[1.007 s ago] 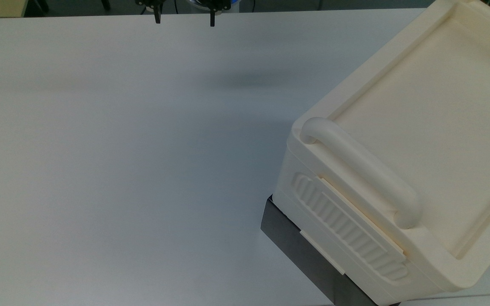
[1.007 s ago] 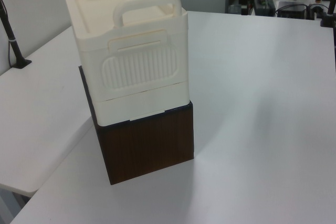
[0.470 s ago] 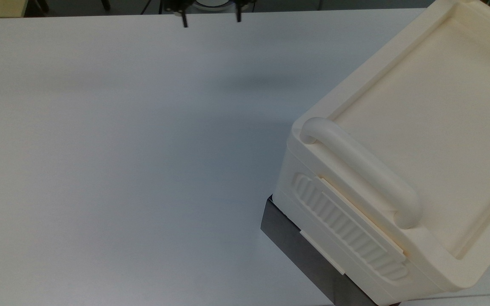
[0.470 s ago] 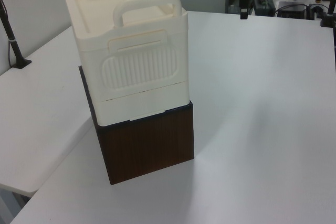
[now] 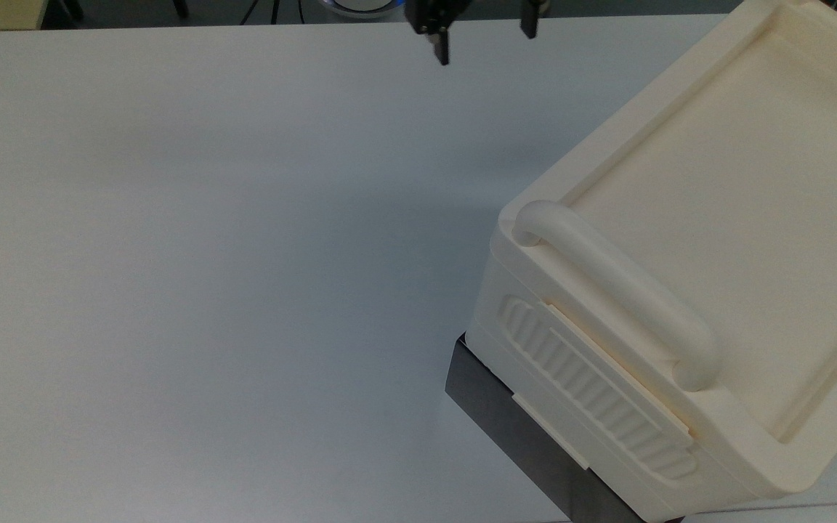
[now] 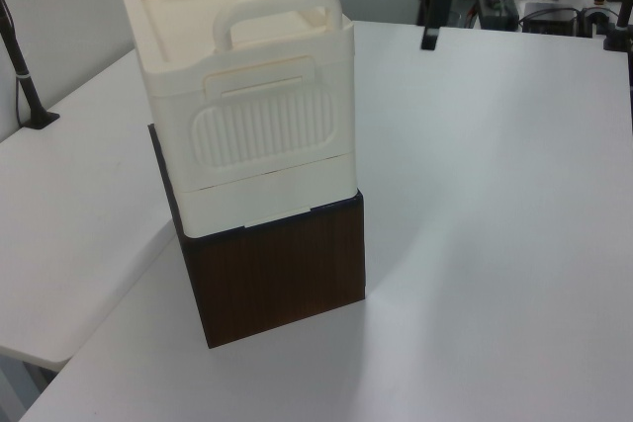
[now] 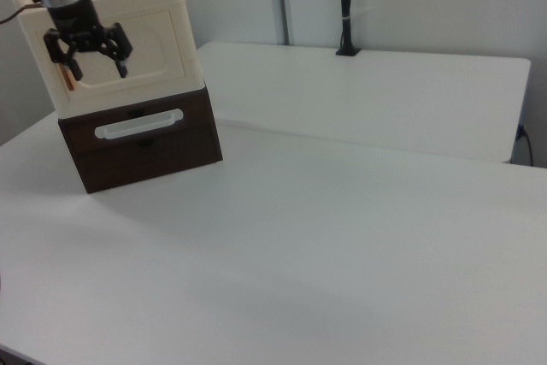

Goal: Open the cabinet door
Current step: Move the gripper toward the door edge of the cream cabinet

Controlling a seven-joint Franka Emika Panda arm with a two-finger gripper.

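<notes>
While the cabinet door [image 7: 128,61] sits flush in the cabinet [image 7: 162,19], the claw [image 7: 94,61] hangs before it, spread wide and empty

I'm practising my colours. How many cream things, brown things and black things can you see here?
Cream: 1, the cabinet
Brown: 1, the box under it
Black: 1, the hand
Total: 3
</notes>
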